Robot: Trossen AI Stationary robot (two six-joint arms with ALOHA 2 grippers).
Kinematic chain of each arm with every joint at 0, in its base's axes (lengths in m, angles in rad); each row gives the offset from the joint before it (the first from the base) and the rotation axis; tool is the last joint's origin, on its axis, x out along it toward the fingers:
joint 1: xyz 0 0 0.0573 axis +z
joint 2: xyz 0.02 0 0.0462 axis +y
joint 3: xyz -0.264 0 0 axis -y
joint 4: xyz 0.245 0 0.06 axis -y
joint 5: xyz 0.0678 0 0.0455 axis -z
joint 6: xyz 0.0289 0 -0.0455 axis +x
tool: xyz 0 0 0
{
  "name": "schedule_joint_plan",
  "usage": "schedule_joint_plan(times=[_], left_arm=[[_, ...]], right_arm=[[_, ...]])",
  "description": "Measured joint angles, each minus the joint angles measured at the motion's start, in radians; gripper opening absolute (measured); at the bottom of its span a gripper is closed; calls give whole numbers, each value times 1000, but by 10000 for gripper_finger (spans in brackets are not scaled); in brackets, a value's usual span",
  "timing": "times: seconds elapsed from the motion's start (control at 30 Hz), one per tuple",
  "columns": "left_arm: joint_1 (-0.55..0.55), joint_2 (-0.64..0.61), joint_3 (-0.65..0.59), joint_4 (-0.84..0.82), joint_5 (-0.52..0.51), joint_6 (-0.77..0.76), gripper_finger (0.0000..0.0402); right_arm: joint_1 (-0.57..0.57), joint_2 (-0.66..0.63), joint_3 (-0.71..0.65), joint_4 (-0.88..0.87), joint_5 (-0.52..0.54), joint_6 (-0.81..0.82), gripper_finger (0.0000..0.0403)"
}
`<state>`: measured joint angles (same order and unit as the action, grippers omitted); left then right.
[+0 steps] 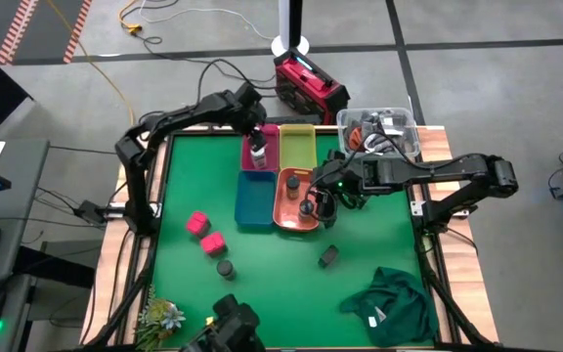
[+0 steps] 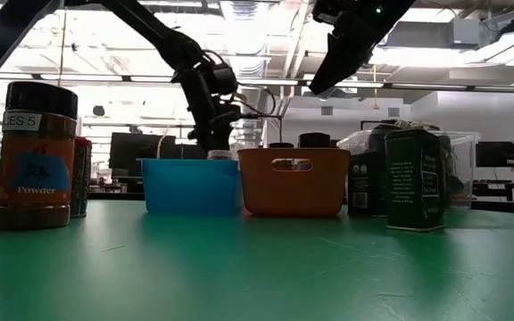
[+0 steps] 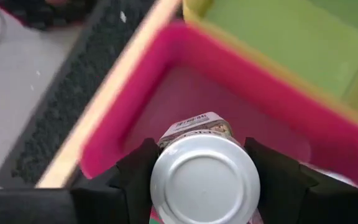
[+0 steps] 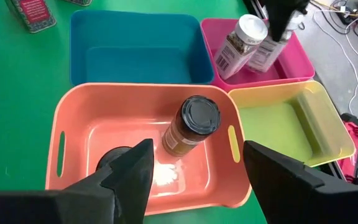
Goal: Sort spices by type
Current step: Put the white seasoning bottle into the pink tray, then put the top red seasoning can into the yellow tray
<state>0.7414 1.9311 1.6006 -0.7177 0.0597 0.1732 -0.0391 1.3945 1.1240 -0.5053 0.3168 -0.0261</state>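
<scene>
Green felt covers the table (image 1: pixel 179 191) in the overhead view. At lower left of the frame lie two pink-red blocks (image 1: pixel 204 234) with a dark round jar (image 1: pixel 225 268) just below them — all unsorted. Above, toward centre, the left gripper (image 1: pixel 258 149) hangs over the pink bin (image 1: pixel 269 137), its fingers closed around a white-capped jar (image 3: pixel 205 177); the left wrist view shows the jar gripped on its sides just under the cap, with the bin floor beneath. A second white-capped jar (image 4: pixel 236 46) leans inside that bin already. Just below is the blue bin (image 1: pixel 255 198), which looks empty. At centre, the orange bin (image 1: pixel 285 192) holds a black-lidded jar (image 4: pixel 190 126) standing upright. The right gripper (image 1: pixel 328 198) hovers over this bin with fingers spread wide, holding nothing. A dark grey tin (image 1: pixel 328 256) lies alone lower right of centre.

The jars look light, rigid and smooth-sided, probably a bit slippery — best pinched across the body below the cap.
</scene>
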Motion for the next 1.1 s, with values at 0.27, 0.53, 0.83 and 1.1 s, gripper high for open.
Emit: schedule_joint_plan(times=[0.27, 0.53, 0.83, 1.1], left_arm=[[0, -2, 5, -41, 16, 3, 230], [-17, -4, 8, -49, 15, 11, 274], [-33, -77, 96, -45, 8, 52, 278], [-163, -310, 7, -139, 2, 80, 279]], right_arm=[[0, 0, 0, -1, -1, 1, 276], [0, 0, 0, -2, -1, 3, 276], [0, 0, 0, -5, -1, 3, 276], [0, 0, 0, -38, -1, 19, 276]])
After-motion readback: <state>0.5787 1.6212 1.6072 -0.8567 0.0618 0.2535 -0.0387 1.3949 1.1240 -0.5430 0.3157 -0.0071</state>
